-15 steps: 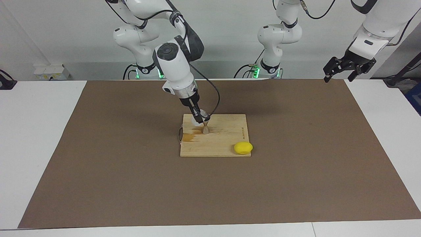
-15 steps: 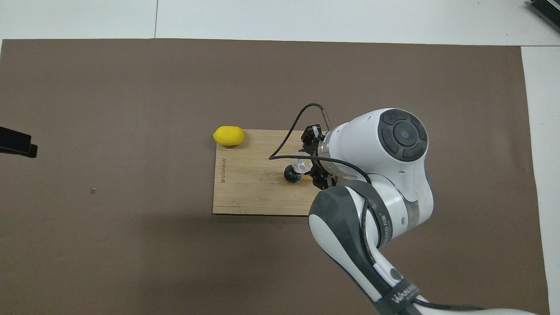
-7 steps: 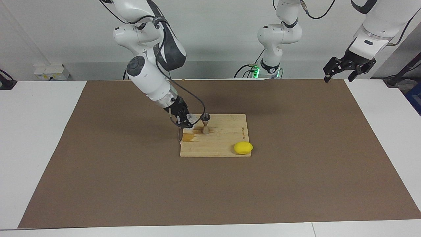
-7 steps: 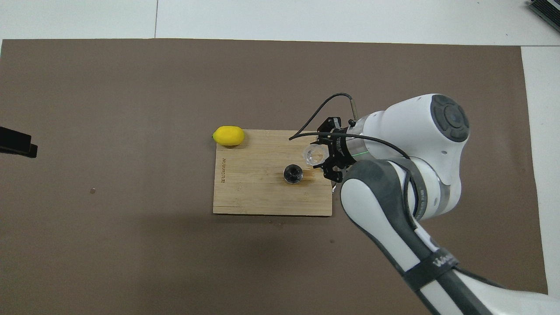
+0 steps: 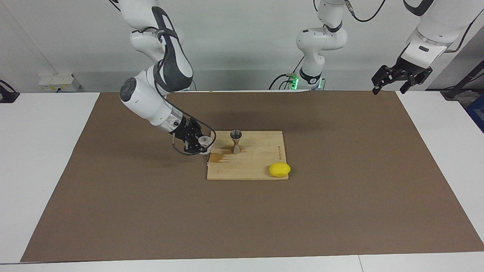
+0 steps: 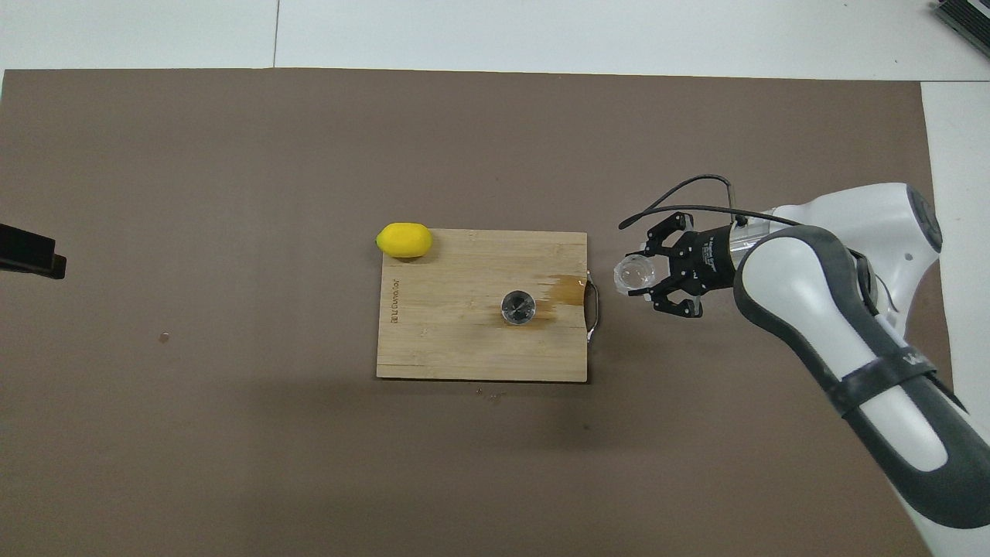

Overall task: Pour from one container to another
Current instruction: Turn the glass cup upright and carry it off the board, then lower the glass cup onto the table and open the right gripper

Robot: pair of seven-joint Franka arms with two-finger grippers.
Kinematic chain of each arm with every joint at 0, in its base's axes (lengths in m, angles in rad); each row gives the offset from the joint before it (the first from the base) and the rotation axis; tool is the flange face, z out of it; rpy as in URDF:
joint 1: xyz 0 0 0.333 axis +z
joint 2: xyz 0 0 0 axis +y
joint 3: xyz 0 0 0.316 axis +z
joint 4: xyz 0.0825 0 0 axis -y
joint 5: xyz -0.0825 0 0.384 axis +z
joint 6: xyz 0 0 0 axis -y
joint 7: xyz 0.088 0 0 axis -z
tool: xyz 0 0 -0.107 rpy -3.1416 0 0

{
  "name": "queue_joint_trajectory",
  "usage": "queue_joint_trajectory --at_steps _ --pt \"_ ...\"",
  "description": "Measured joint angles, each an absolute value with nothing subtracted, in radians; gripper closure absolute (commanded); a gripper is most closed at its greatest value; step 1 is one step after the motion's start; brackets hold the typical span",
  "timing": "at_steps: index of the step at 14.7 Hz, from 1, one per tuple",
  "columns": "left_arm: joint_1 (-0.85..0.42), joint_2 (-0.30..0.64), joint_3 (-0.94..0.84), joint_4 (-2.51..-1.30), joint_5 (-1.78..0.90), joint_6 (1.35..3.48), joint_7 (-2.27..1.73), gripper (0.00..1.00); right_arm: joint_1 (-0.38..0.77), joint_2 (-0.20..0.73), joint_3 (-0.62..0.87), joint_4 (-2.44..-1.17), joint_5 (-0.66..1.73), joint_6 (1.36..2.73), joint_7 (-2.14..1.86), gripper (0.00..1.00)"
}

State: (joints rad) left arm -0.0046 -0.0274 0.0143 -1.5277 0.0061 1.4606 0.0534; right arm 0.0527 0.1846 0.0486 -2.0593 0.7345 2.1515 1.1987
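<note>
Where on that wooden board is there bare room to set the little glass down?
Bare wood lies between the jigger and the lemon, and along the cutting board's edge nearest the robots. The wet stain by the metal handle crowds that end.

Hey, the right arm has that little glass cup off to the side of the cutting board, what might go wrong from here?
1. The glass cup, gripped by the right gripper, hangs over the brown mat beside the cutting board; any leftover liquid could drip on the mat.
2. A wet stain lies beside the jigger; the narrow-waisted jigger might slide or tip if bumped.
3. The lemon overhangs the board's corner and may roll off.
</note>
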Motion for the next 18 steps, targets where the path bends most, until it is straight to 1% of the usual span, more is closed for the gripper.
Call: queue_joint_trajectory --at_steps 2,6,8,12,13,14,15,16,17,18 --pt "-0.005 -0.027 0.014 -1.528 0.006 1.461 0.053 0.0 -0.01 0.202 0.048 -2.081 0.739 2.143 1.126 1.0" --pt "-0.005 -0.027 0.014 -1.528 0.006 1.461 0.053 0.0 -0.127 0.238 0.047 -2.086 0.74 2.082 0.976 1.0" --pt "-0.005 -0.027 0.014 -1.528 0.006 1.461 0.053 0.0 -0.151 0.25 0.047 -2.086 0.74 2.073 0.942 1.0" --pt "-0.005 -0.027 0.014 -1.528 0.006 1.461 0.053 0.0 -0.157 0.258 0.05 -2.087 0.74 2.06 0.905 1.0" --pt "-0.005 -0.027 0.014 -1.528 0.006 1.461 0.052 0.0 -0.166 0.264 0.05 -2.088 0.74 2.051 0.875 0.96" --pt "-0.005 -0.027 0.014 -1.528 0.006 1.461 0.052 0.0 -0.179 0.271 0.049 -2.088 0.74 2.042 0.844 0.8" --pt "-0.005 -0.027 0.014 -1.528 0.006 1.461 0.052 0.0 -0.191 0.278 0.049 -2.088 0.74 2.039 0.82 0.46" --pt "-0.005 -0.027 0.014 -1.528 0.006 1.461 0.052 0.0 -0.2 0.283 0.048 -2.088 0.74 2.039 0.808 0.08" --pt "-0.005 -0.027 0.014 -1.528 0.006 1.461 0.051 0.0 -0.205 0.285 0.047 -2.088 0.74 2.04 0.805 0.0" --pt "-0.005 -0.027 0.014 -1.528 0.006 1.461 0.046 0.0 -0.206 0.285 0.046 -2.088 0.74 2.043 0.805 0.0"
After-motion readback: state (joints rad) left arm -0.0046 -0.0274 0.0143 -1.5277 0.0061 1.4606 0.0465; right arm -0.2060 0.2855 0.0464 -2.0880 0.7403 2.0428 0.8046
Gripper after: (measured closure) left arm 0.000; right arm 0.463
